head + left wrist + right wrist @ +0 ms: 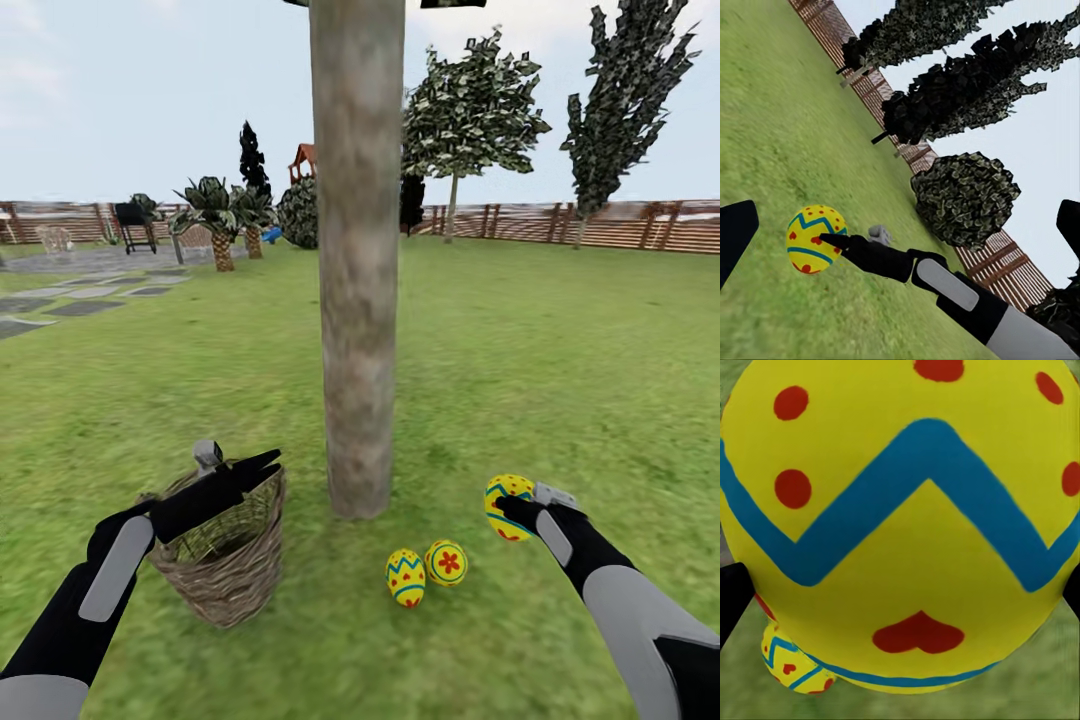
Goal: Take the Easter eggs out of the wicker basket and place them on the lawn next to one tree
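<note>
A thick pale tree (355, 300) trunk rises from the lawn (520, 380) straight ahead. Two Easter eggs (405, 577) (446, 562) lie side by side on the grass just right of its foot. A third Easter egg (510, 487) (814, 238) (900, 510) hangs a little above the grass further right, with my right gripper (505, 510) shut on it. The wicker basket (225, 570) stands left of the trunk. What shows of its inside is bare weave. My left gripper (262, 465) hovers open over its rim, fingers (735, 236) wide apart.
Grey stepping stones (90, 295) and a paved patch lie at the far left, with short palms (215, 215) and a black grill (135, 222) behind them. A wooden fence (600, 225) and more trees line the back. Open grass stretches right of the trunk.
</note>
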Available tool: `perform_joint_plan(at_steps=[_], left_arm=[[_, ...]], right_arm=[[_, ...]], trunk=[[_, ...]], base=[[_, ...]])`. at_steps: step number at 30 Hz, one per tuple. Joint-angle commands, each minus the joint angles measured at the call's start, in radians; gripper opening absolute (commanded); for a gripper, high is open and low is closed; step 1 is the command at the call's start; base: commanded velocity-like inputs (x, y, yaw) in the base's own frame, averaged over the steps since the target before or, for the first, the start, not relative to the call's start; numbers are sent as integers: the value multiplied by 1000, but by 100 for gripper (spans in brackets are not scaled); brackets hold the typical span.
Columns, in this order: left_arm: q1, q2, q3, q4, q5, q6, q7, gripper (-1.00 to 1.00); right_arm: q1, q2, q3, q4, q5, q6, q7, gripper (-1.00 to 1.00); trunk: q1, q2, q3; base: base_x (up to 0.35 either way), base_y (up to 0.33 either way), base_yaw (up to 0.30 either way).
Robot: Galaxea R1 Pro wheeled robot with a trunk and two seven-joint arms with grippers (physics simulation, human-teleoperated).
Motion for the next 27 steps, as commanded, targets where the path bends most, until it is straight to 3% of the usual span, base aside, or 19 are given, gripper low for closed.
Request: perform_joint_plan(at_steps=[1,4,6,9,12,22,27], left_arm=[[-1,0,0,0,2,5,-1,100],[-1,0,0,0,2,5,-1,100],[-1,-1,-1,0,2,5,-1,100],[-1,-2,-7,0,-1,-39,-1,100],[-1,-4,-11,0,-2,-51,-1,100],[-1,-17,-20,1,-4,-53,-1,100],[-1,-18,-18,64,3,-53,-2,100]], right_arm=[[0,1,0,-2,-11,4,-5,-100],[0,6,3,0,-11,3,-26,-100],[0,29,6,1,-2,-3,-85,-100],[0,45,9,39,67,-65,-140,-100],[0,49,10,64,95,-82,-144,-100],[0,53,12,67,95,-84,-143,-100],[0,65,14,65,98,-86,-140,-100]], trunk=[[0,0,-2],[0,0,-6],[0,0,-9],[0,0,-13],[0,0,-17],[0,0,-30],[0,0,-32]], base=[[195,-242,175],[197,-244,175],[201,-249,175],[210,-254,172],[216,-256,170],[210,-264,168],[20,-26,101]])
